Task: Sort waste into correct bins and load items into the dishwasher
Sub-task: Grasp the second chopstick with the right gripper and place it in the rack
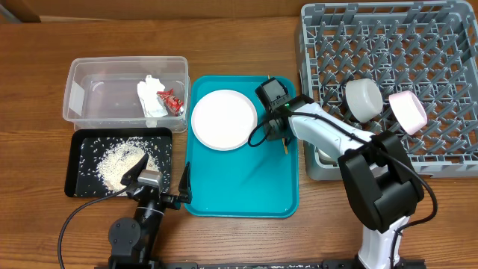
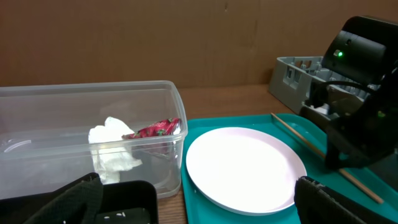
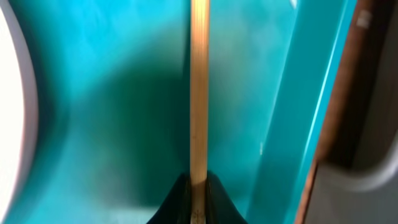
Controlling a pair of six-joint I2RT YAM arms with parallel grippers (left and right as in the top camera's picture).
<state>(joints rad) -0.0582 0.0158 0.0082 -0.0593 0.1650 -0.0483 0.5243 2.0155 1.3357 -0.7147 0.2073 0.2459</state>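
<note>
Right wrist camera is down close: the right gripper (image 3: 198,194) is pinched shut on a wooden chopstick (image 3: 199,93), and the stick runs straight up the picture over the teal tray (image 3: 112,124), with the white plate (image 3: 11,93) just showing at the left edge. From overhead, that arm reaches across the tray's right side, just beside the plate. Over on the right of the desk (image 1: 37,45), the grey dish rack (image 1: 314,45) has a white bowl (image 1: 364,98) and a pale cup (image 1: 408,111) side by side among the pegs, both tipped on their sides. On the left, the clear tub (image 1: 82,75) holds the crumpled tissue (image 1: 151,97) and the red-and-white wrapper (image 1: 171,99), touching one another at its right end. In front of it, the black tray (image 1: 75,175) carries a heap of rice scraps (image 1: 123,161). The left gripper (image 1: 159,179) is raised at the near edge, between black tray and teal tray, its jaws spread wide, holding nothing.
</note>
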